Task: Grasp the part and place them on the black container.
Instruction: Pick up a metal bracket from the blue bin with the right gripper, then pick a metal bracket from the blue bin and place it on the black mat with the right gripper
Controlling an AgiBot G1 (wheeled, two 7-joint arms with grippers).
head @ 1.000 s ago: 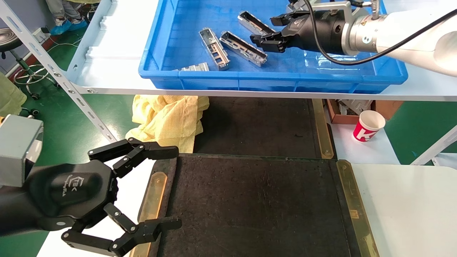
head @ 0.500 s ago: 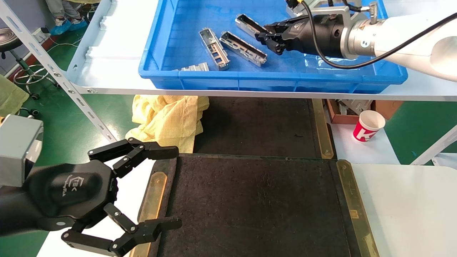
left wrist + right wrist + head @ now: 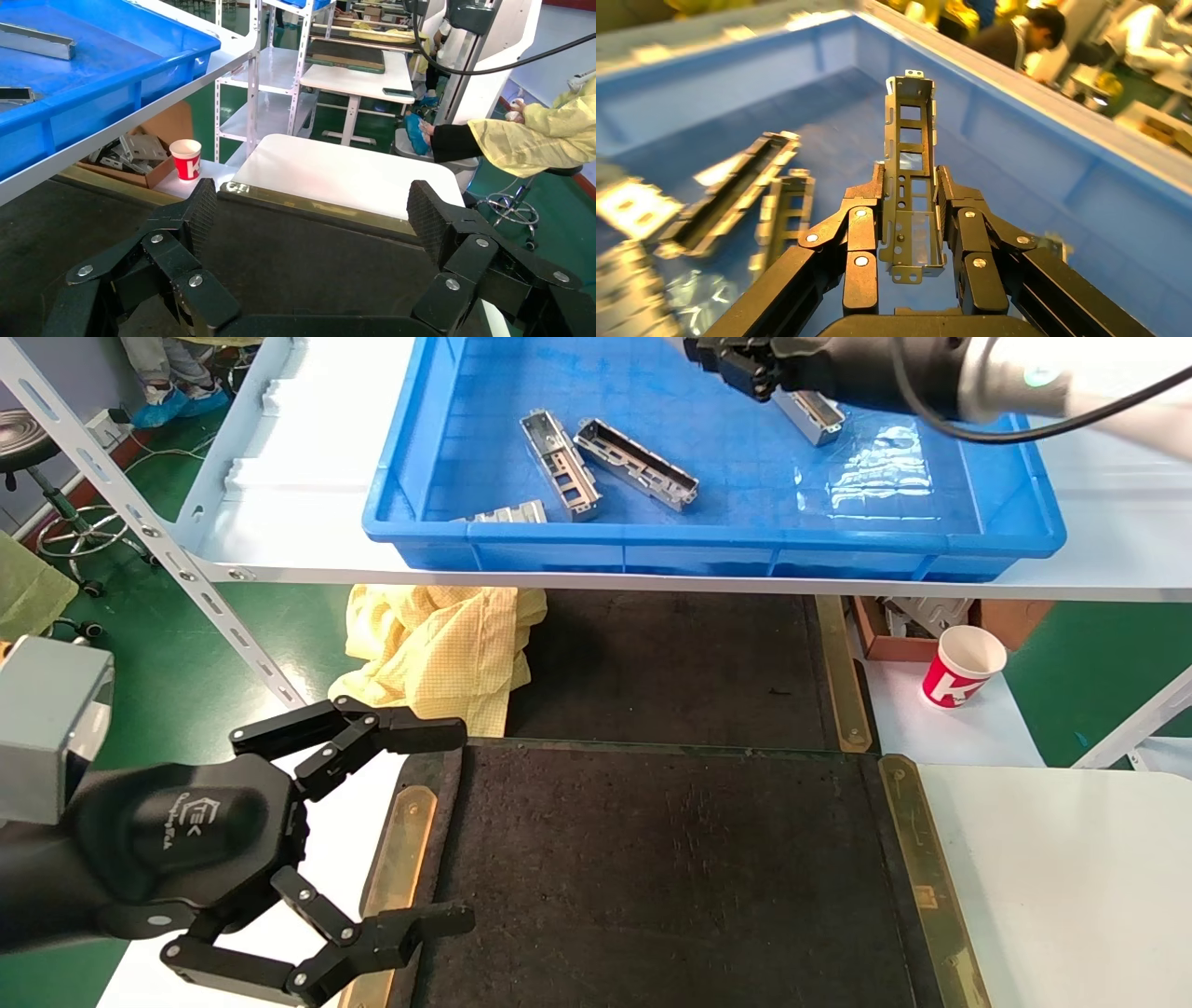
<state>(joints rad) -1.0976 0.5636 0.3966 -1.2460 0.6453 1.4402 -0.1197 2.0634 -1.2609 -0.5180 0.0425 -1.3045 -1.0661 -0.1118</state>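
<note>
One small silver-grey metal channel part (image 3: 910, 175) is now off the floor of the deep blue plastic crate (image 3: 708, 537), clamped between the fingers of the right end effector (image 3: 745, 360). A second ago that end effector was open and low over the parts; half a second ago it had closed on the far one; now it has risen toward the crate's far edge, with the part's end sticking out beyond the fingers. Right wrist view confirms the grip: fingers press both long walls and the part stands clear of the crate floor.

At least four like parts (image 3: 635, 463) lie unmoved in the crate.

Large flat black felt-surfaced container (image 3: 670, 877) with brass side strips sits near, below the shelf table (image 3: 298, 537), and carries nothing yet.

Left end effector (image 3: 424, 831) hangs at the container's near left corner, fingers spread wide and holding nothing, unmoved.

Judgement: pick done; carry over the near crate wall and down to the felt comes next.
</note>
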